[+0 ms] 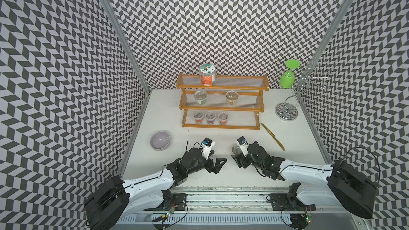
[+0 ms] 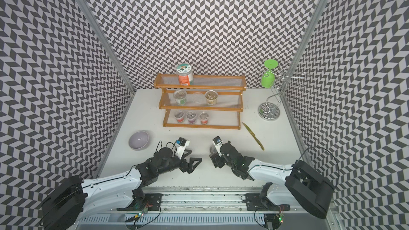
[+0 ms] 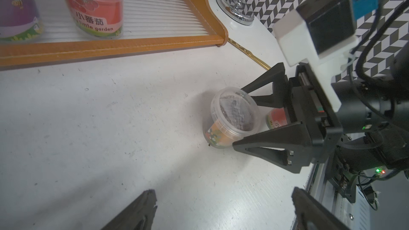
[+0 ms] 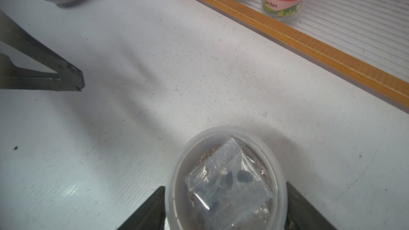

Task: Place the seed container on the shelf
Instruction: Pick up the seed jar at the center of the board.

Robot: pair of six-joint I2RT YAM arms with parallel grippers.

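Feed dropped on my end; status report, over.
Left gripper open, empty. Right gripper around seed container, grip unconfirmed. Container upright on table, short of shelf. Nothing between.

One shelf point(image 1: 221, 126) bearing six tubs point(image 1: 198, 117) (one tall), one bowl point(image 1: 160, 140).

A grey bowl point(image 1: 160, 140) sits on the counter point(image 1: 223, 174) at my left. At my right, a gold knife point(image 1: 272, 136) lies near a chrome stand point(image 1: 286, 112) bearing a green glass point(image 1: 287, 80).

The seed container point(image 4: 228, 180) stands on the table point(image 4: 155, 85) between the fingers of the right gripper point(image 4: 225, 186), near the shelf point(image 4: 287, 38).
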